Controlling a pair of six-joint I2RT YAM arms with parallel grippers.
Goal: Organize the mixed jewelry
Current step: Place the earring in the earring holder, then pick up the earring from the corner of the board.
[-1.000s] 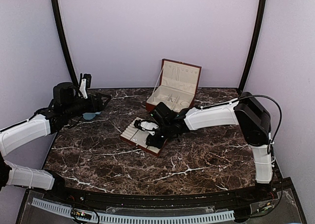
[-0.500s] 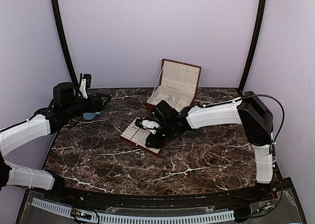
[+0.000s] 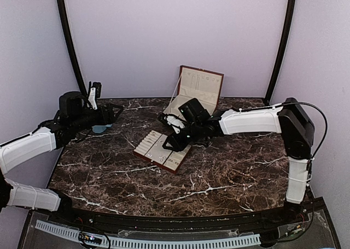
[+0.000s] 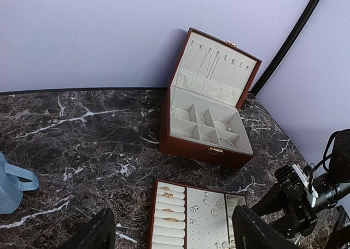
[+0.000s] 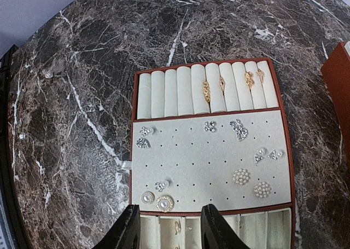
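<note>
– Risk first: what could go wrong from here?
– Mostly size. The mixed jewelry (image 5: 240, 177), tiny gold and silver-white pieces, sits close together on the flat red-brown tray with cream lining (image 5: 180, 172). There are gold rings (image 5: 206, 90) tucked in the rolls (image 5: 164, 93) at one end and studs (image 5: 210, 126) scattered over the middle. The right pincer (image 5: 169, 227) hangs over the tray's row of small end compartments (image 5: 257, 224), jaws partway apart with nothing between them. Its fingers are broad next to such specks, so closing on one piece could, I judge, catch or flick its neighbour.
– And a dropped piece?
– It would land on the dark brown marble-patterned surface (image 3: 219, 178). That surface is hard and busy with white veins, so a speck could bounce and be hard to find. Two bright dots (image 5: 49, 74) lie on it beside the tray, too small to name.
– Anything close to that arm?
– The red-brown hinged box with its cream-lined lid standing open (image 4: 205, 150) is just behind the tray, and a careless swing could knock the lid. Pressing on the tray's rim might slide it.
– The other arm?
– The left pincer (image 4: 175, 232) is spread wide and empty, well apart at the left, near a light blue plastic cup (image 4: 11, 186).
– The room?
– A pale lilac backdrop (image 3: 175, 30) framed by black curved poles (image 3: 68, 41).
</note>
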